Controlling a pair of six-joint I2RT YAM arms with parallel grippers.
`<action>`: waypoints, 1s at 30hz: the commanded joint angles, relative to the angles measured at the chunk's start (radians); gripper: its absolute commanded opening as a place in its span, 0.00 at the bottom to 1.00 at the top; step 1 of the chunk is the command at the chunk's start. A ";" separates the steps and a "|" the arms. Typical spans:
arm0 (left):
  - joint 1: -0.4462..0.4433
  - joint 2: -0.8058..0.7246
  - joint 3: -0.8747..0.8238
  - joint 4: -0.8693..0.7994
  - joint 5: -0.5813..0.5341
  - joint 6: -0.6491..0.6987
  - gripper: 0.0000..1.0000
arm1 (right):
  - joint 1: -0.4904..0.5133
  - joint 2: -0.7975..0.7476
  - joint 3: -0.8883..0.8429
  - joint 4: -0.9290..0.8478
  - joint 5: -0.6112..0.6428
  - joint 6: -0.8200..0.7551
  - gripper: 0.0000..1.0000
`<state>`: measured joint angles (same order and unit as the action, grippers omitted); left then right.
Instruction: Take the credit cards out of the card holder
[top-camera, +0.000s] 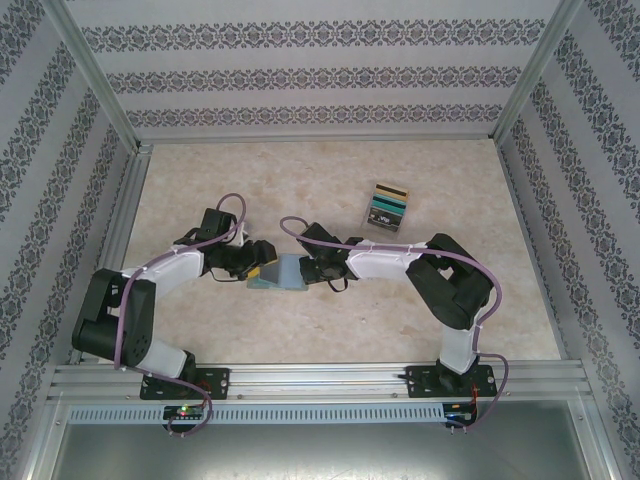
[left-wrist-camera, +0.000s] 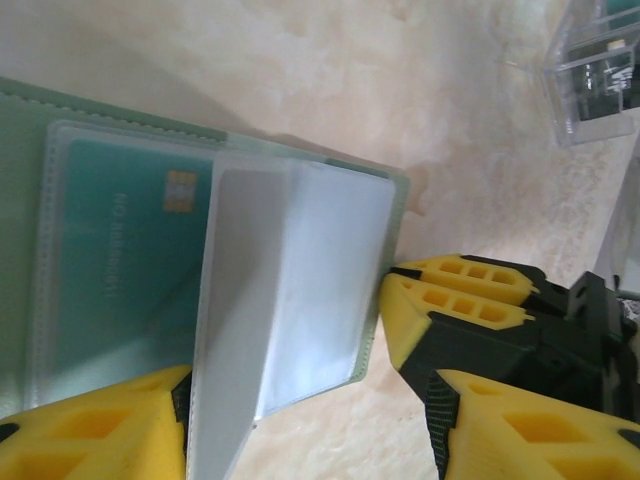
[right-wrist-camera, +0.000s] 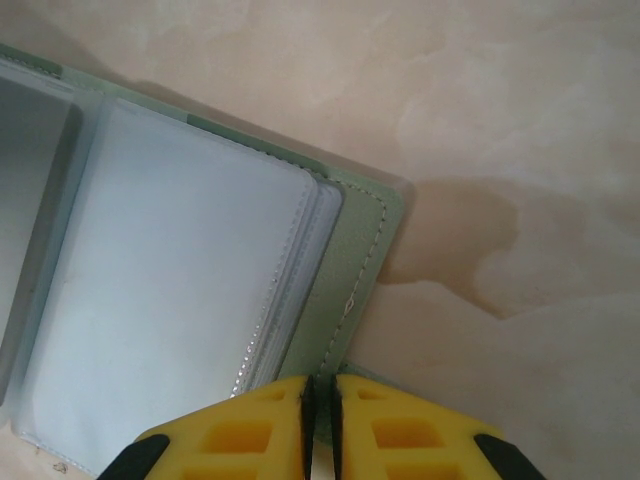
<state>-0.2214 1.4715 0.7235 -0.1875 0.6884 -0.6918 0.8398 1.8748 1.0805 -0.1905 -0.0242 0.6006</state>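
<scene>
Right pincer (right-wrist-camera: 320, 405) closed at card holder (right-wrist-camera: 352, 280) edge; left pincer (left-wrist-camera: 310, 420) open

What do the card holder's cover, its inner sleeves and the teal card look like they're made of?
Card holder cover: probably soft grey-green faux leather or fabric, matte, stitched edge. Inner sleeves: thin frosted-clear flexible plastic, glossy, one page bowing up. Teal card: rigid-looking plastic with gold chip.
</scene>
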 joint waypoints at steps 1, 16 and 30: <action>-0.016 -0.025 -0.012 0.060 0.042 -0.015 0.62 | 0.004 0.052 0.007 -0.015 -0.019 0.019 0.18; -0.060 -0.004 -0.019 0.128 0.081 -0.051 0.61 | -0.014 0.001 -0.016 -0.006 -0.002 0.035 0.18; -0.092 0.051 -0.017 0.196 0.131 -0.085 0.60 | -0.051 -0.029 -0.027 0.006 -0.011 0.045 0.18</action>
<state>-0.3023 1.5272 0.7105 -0.0280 0.8085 -0.7654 0.8001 1.8660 1.0710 -0.1818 -0.0364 0.6273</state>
